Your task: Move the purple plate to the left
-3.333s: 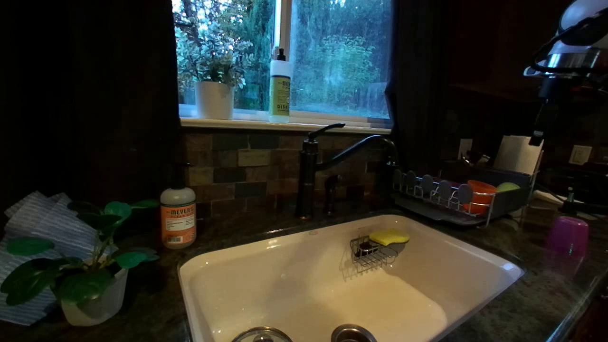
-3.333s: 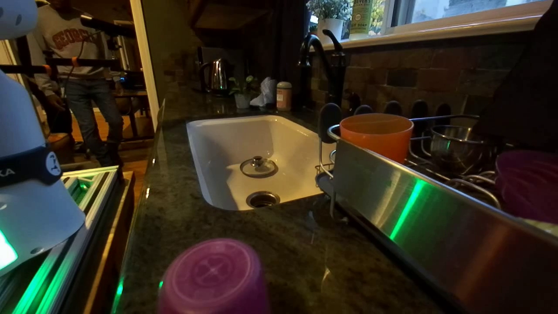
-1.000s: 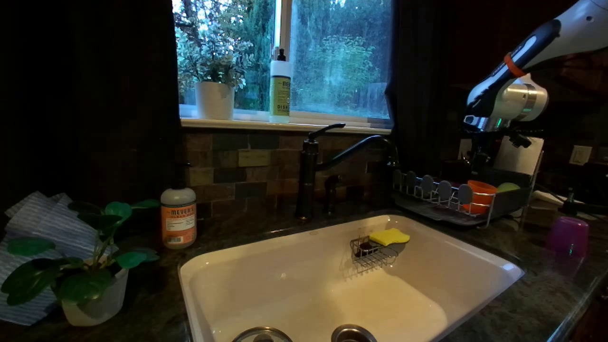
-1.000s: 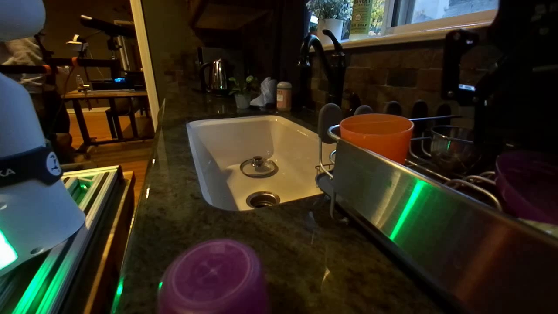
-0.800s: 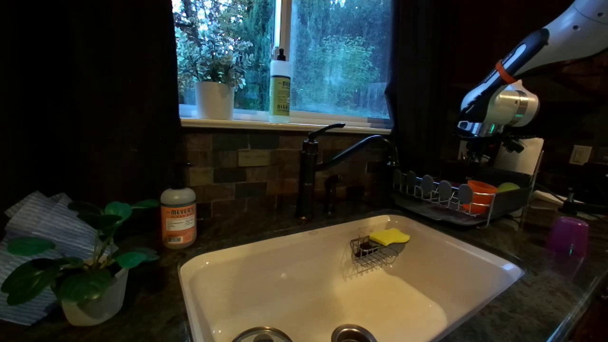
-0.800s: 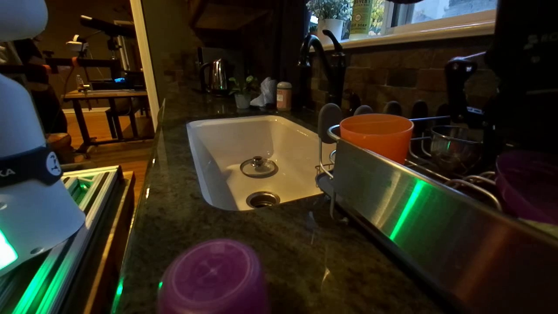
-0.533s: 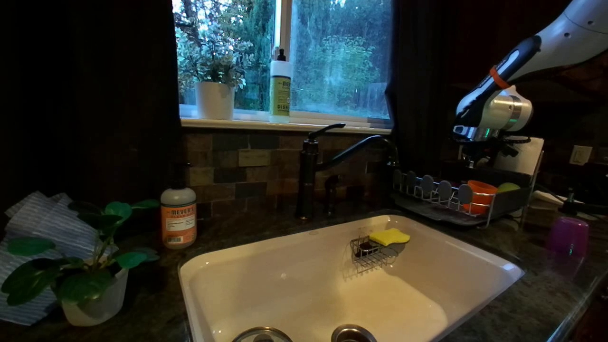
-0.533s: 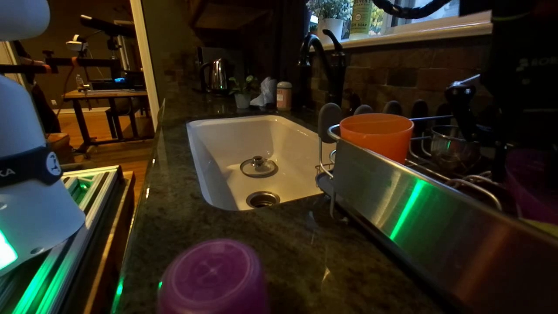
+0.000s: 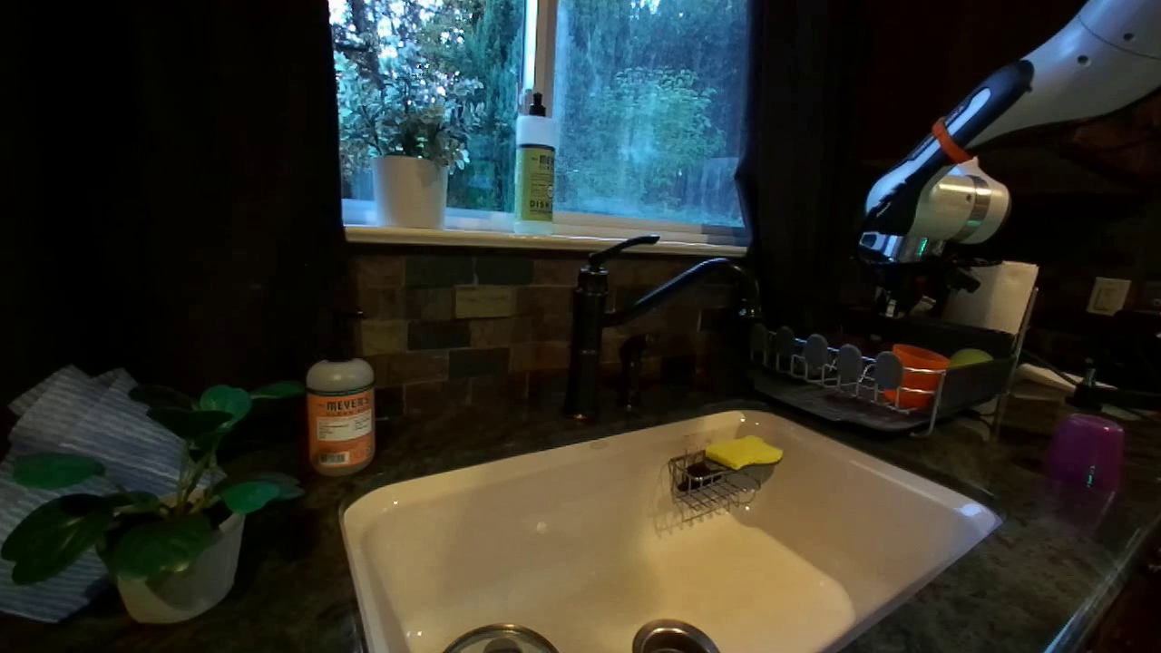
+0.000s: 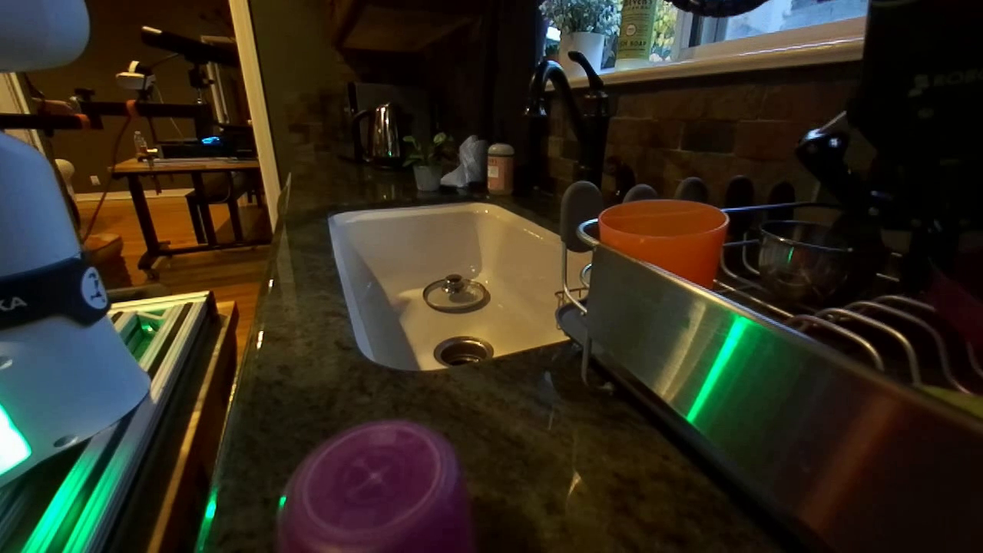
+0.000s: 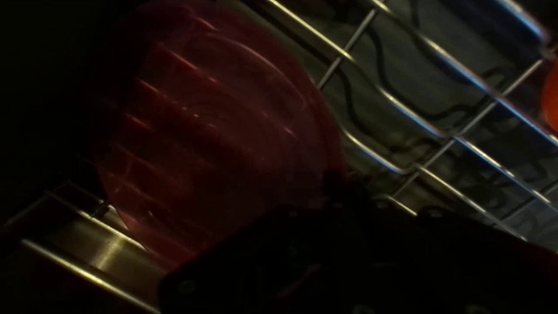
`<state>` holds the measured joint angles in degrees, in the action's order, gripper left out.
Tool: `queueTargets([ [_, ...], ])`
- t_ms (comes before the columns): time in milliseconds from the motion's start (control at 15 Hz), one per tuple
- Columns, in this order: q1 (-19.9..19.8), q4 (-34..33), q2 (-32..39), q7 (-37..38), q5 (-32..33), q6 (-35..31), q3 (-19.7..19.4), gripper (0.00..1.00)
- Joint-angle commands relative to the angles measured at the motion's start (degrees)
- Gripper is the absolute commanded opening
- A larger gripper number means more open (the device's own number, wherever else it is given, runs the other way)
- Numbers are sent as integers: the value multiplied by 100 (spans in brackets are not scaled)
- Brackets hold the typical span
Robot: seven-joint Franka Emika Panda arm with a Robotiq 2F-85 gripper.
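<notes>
In the wrist view the purple plate (image 11: 226, 122) looks dark reddish, round and shallow with a raised rim, and it stands tilted over the wire rack. My gripper (image 11: 342, 183) is shut on the plate's rim near its lower right edge; the fingers are very dark, so their exact contact is hard to make out. In an exterior view only a dim bit of the plate (image 10: 956, 299) shows at the right edge, largely behind the dark gripper body. In an exterior view the arm reaches down over the rack from the upper right.
The dish rack (image 9: 848, 367) holds an orange cup (image 10: 660, 238), a metal bowl (image 10: 802, 257) and a green item (image 9: 970, 356). An upturned purple cup (image 10: 376, 484) stands on the counter. The white sink (image 9: 453, 535) and black faucet (image 9: 590, 336) lie beside the rack.
The arm has come down over the rack and the jaws have closed on the plate's rim. The plate has shifted up and away, baring rack wires that it hid before.
</notes>
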<state>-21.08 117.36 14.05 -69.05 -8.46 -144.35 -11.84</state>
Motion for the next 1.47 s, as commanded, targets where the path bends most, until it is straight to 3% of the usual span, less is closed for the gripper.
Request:
queueTargets([
  [0, 13, 627, -960, -236, 131, 135, 47, 1],
  [200, -14, 1032, -1932, -1394, -336, 767, 155, 1],
  [333, 302, 1102, -2523, -1783, -318, 1333, -36, 1],
  [667, 1112, 657, -3551, -1872, 163, 2507, 172, 1],
  [1000, 2270, -147, -3463, -1793, 31, 3106, 776, 1],
  [1200, 2888, -213, -3191, -1941, -106, 2990, 1159, 1],
  [1267, 2712, -65, -3443, -1741, 18, 2910, 1022, 4],
  [1400, 2935, -93, -3282, -1751, 2, 2910, 1211, 4],
])
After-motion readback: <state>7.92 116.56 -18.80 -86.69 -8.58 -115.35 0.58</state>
